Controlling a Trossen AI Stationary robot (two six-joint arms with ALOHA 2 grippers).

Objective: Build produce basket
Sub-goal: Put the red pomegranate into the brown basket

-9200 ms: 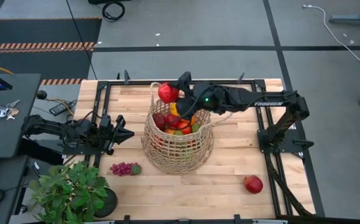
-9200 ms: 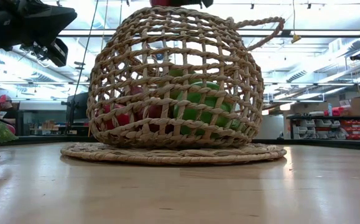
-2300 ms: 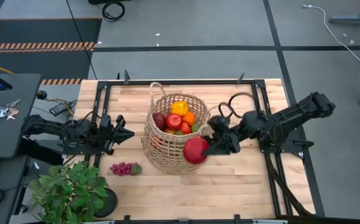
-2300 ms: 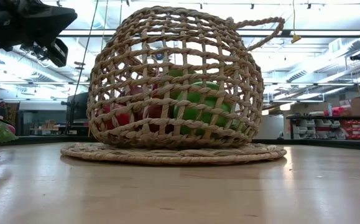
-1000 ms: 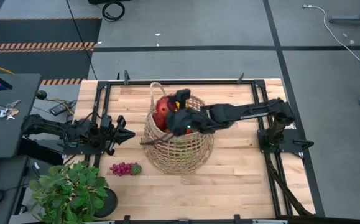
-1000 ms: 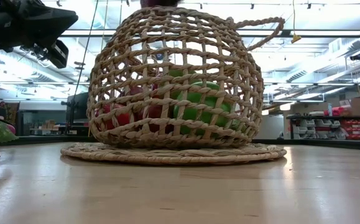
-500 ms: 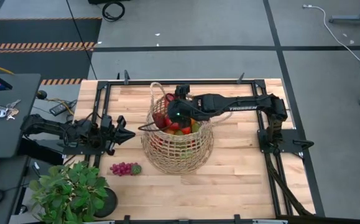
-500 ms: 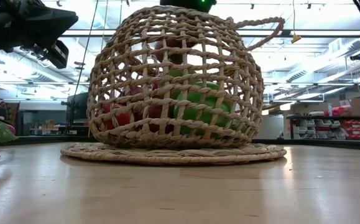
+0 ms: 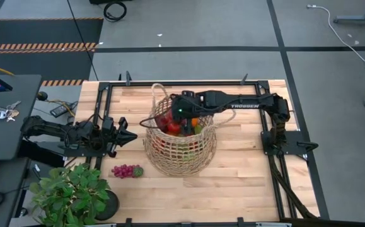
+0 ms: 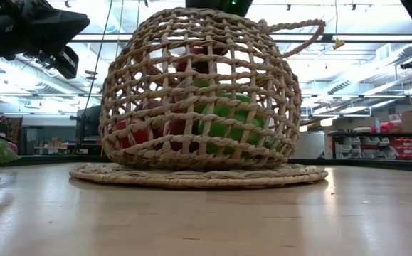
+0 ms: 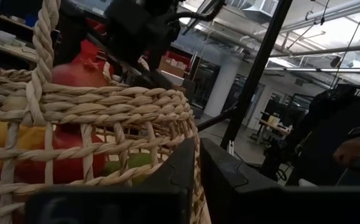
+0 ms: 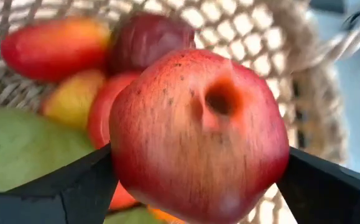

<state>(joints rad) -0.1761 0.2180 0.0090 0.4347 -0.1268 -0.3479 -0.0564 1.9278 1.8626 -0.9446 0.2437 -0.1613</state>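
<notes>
My right tool [image 9: 171,120] over round tan straw basket [image 9: 181,154], fingers wide, big red pomegranate [image 12: 198,130] between them; left tool [image 9: 127,135] closed.

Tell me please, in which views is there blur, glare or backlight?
Right wrist view: the red fruit fills the picture, the basket weave behind it out of focus. Low view: bright ceiling lights backlight the basket, and the table shows sheen. Left wrist view: the near fingers are dark and soft. High view: evenly lit.
</notes>
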